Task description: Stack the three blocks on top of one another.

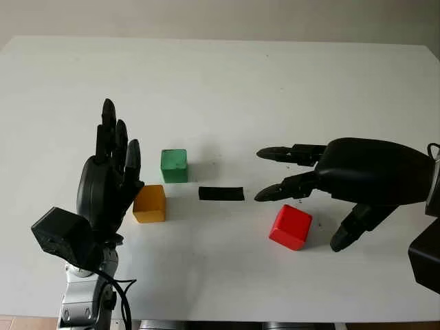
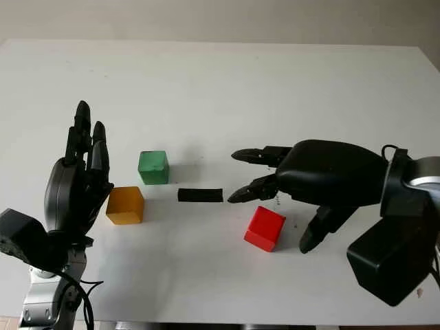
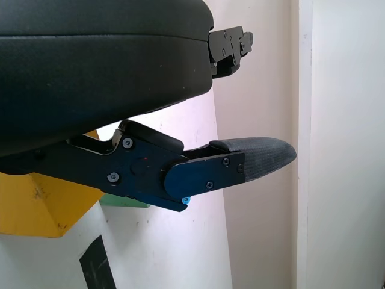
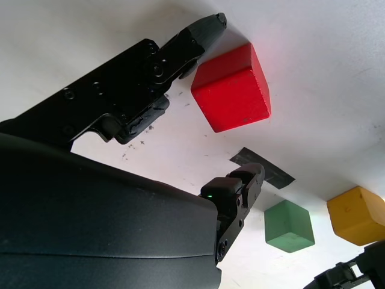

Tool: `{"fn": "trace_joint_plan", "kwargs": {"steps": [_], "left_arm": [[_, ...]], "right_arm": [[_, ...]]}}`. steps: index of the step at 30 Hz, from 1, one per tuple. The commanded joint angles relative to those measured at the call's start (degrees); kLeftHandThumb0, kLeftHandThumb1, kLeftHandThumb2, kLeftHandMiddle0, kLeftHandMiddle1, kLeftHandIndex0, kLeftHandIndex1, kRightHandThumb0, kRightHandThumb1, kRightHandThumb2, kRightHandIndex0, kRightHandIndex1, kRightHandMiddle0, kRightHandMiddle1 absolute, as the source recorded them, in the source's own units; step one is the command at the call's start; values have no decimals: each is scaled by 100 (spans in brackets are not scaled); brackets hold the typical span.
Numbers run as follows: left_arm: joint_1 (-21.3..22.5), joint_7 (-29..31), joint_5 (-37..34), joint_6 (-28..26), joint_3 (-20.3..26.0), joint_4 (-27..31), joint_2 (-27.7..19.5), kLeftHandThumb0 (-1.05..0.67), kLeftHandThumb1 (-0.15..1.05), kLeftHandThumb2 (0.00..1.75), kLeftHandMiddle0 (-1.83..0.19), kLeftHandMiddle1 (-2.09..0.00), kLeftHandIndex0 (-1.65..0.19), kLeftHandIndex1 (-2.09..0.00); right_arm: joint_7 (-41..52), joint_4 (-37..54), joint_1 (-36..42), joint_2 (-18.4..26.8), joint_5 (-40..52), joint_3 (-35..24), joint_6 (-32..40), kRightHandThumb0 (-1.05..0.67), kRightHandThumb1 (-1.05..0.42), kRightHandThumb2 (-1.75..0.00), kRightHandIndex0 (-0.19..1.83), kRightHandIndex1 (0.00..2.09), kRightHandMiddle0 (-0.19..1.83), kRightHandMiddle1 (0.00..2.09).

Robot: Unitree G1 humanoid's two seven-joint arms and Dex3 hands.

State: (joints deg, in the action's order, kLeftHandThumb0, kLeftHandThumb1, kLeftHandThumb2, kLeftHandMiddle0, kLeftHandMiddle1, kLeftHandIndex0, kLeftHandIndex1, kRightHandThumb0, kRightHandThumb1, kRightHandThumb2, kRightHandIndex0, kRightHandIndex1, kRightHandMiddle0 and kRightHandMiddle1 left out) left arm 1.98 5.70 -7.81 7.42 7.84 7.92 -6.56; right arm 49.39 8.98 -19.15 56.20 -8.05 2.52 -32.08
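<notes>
Three blocks lie apart on the white table [image 1: 227, 82]. The green block [image 1: 174, 165] is left of centre, the yellow block [image 1: 150, 203] sits just in front and to its left, and the red block [image 1: 291, 226] lies right of centre. My right hand [image 1: 302, 196] hovers open above and just behind the red block, thumb off to its right, touching nothing. The left hand [image 1: 113, 161] stands open immediately left of the yellow block, palm toward it. The right wrist view has the red block [image 4: 231, 89] between the fingers, free.
A strip of black tape [image 1: 221, 193] is stuck to the table between the green and red blocks. The table's front edge runs just below both arms. The far half of the tabletop holds nothing.
</notes>
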Motion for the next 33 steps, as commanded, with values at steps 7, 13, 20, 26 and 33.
{"fn": "trace_joint_plan", "kwargs": {"steps": [7, 13, 20, 26, 33], "left_arm": [[-78, -8, -3, 5, 35, 122, 2, -71, 105, 58, 15, -6, 15, -6], [-82, 33, -42, 52, 45, 78, -3, -71, 105, 57, 15, -5, 16, -5], [-94, 14, 8, 77, 48, 69, -15, -71, 105, 57, 14, -6, 15, -6], [-119, -9, -8, -39, 48, 149, -5, -72, 105, 57, 14, -6, 15, -6], [-105, 63, -3, 180, 62, 9, -28, -71, 105, 57, 14, -5, 15, -6]], "right_arm": [[-174, -153, -2, -199, -137, 134, -22, -41, -68, -6, 6, 6, 58, 9], [-315, -324, -139, -277, -456, 274, -175, -39, -69, -6, 5, 6, 61, 10], [-514, -568, -315, -389, -727, 412, -420, -39, -70, -6, 6, 6, 67, 10], [-679, -800, -416, -434, -891, 485, -703, -40, -70, -6, 8, 7, 73, 12], [-823, -993, -489, -496, -897, 517, -928, -40, -74, -7, 13, 8, 91, 19]]}}
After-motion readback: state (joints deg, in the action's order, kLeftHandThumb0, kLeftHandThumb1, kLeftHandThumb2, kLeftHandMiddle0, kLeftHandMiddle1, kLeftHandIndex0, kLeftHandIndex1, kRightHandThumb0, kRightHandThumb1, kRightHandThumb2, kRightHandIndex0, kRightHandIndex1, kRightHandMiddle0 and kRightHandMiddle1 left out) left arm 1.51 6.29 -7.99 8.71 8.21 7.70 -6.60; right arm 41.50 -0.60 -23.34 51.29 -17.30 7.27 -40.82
